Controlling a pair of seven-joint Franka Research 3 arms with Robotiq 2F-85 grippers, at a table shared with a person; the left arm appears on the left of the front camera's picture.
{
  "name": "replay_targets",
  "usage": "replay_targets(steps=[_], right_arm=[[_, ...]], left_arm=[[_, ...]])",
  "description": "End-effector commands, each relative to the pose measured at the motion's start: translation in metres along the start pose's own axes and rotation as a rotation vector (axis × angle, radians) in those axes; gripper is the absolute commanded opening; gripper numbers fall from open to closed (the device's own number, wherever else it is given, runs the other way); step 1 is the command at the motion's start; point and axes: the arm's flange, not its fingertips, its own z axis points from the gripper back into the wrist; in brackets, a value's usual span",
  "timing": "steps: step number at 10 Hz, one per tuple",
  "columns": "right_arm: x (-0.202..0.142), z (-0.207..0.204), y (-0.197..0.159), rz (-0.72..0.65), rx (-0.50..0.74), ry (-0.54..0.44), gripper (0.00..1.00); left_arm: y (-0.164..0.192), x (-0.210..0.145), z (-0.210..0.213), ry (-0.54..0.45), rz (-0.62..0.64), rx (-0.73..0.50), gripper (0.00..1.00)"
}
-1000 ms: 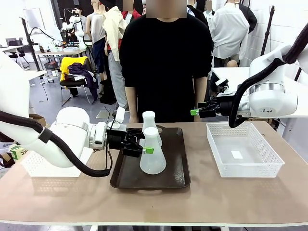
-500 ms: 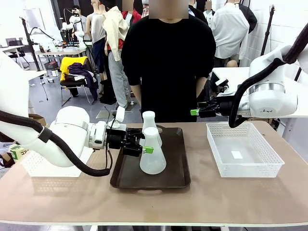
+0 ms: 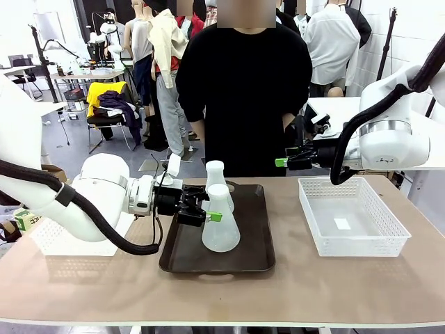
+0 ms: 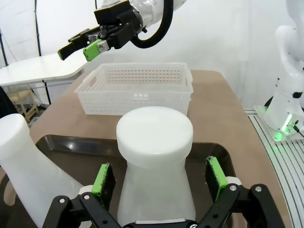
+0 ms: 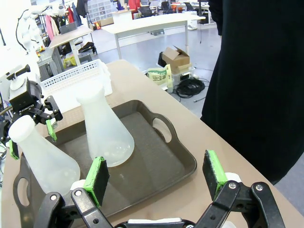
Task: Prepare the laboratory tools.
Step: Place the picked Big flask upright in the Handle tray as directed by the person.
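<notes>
Near flask (image 4: 154,161) neck sits between my left gripper's (image 4: 159,178) spread pads, untouched; right gripper (image 5: 154,178) gapes, holding nothing

The left arm comes in from the left side of the front picture. Its left gripper (image 3: 206,207) sits near the middle, pointing right, with its jaws wide apart. The right arm bends in from the upper right. Its right gripper (image 3: 281,162) points left, jaws wide apart too.
</notes>
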Motion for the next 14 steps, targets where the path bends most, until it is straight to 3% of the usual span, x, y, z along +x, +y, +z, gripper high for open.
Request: replay_targets(steps=[1, 14], right_arm=[[0.0013, -0.0014, -0.0021, -0.008, 0.012, 0.017, 1.00], [0.0013, -0.0014, -0.0021, -0.008, 0.012, 0.017, 1.00]], left_arm=[[0.0000, -0.0007, 0.0003, -0.007, -0.013, -0.005, 1.00], [0.0000, -0.0007, 0.0003, -0.007, -0.013, -0.005, 1.00]])
